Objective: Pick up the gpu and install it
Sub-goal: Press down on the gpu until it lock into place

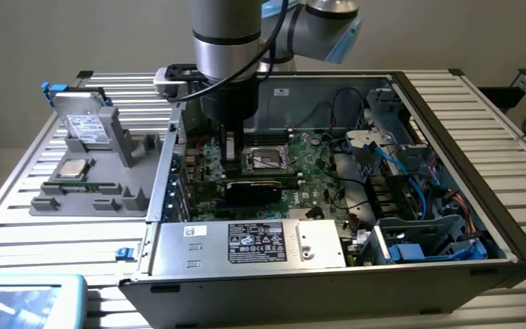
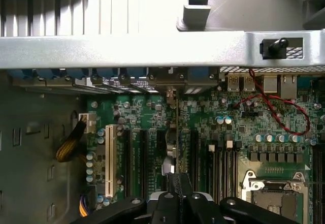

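Note:
The gpu, a green card with a black cooler block, stands on edge over the expansion slots of the motherboard inside the open computer case. My gripper reaches down into the case at the card's end towards the exterior view's left. In the wrist view the gpu appears edge-on as a thin strip running between the black slots, and my gripper is shut on its near edge. Whether the card sits fully in a slot cannot be told.
A grey fixture on the slatted table at the exterior view's left holds a silver hard drive, a processor and a memory stick. The power supply, CPU socket and blue cables crowd the case.

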### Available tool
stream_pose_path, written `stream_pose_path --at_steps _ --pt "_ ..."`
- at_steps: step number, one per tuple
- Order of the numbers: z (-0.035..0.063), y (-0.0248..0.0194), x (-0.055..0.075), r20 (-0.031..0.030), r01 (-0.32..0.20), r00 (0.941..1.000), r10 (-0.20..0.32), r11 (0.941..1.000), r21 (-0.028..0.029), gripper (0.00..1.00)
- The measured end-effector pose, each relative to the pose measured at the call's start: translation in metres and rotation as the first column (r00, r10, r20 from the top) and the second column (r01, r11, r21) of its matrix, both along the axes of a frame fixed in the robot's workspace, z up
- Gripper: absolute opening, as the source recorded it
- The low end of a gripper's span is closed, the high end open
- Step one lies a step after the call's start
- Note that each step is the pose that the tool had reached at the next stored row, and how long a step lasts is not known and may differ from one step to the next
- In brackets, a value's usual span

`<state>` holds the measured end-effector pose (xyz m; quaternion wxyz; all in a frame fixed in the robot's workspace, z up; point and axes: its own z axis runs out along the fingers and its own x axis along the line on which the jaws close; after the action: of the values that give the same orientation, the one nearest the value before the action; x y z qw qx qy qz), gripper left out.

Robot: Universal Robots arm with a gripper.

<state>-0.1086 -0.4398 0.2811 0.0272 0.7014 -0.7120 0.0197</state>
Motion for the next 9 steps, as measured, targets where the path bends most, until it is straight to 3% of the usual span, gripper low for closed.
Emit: stream_pose_path --at_steps 3,9 --pt "-0.0032 0.0 -0.0015 0.0046 0.0 1.0 0.0 1.0 -0.001 0.12" --pt "-0.0097 0.0 -0.0028 0.0066 0.0 1.0 0.0 1.0 -0.0011 0.12"
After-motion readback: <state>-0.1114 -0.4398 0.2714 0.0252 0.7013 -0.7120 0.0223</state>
